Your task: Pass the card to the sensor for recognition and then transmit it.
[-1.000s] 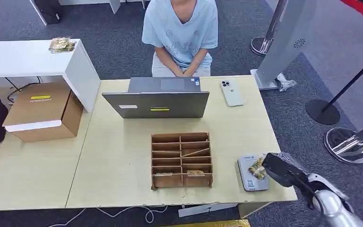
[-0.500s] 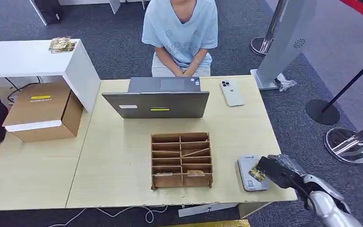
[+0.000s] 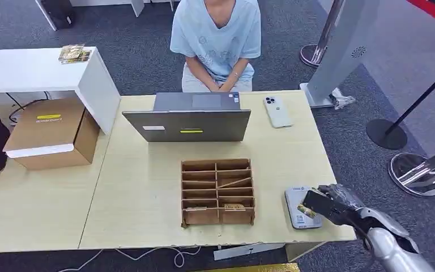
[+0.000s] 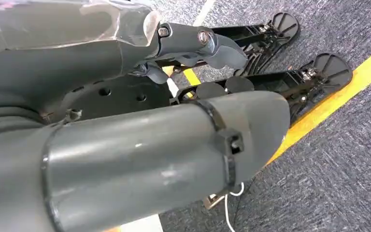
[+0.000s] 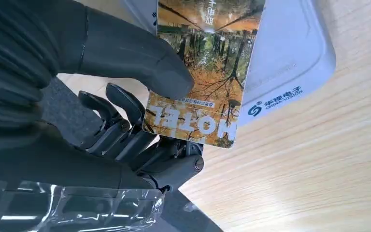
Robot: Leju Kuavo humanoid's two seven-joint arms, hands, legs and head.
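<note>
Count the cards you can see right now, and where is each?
3, possibly more hidden: one card pinched in the right hand over the sensor; one lying in the organizer's front-right compartment; one on the white desk at back left.

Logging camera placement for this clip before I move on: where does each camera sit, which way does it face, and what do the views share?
Head view: high on the robot, looking forward and down at the table, the seated person behind the laptop; the right arm enters bottom right.
Left wrist view: on the hanging left arm, facing the carpet; the left robot hand shows.
Right wrist view: behind the right robot hand, close on its card.
Shared: head and right wrist views show the card over the sensor.
</note>
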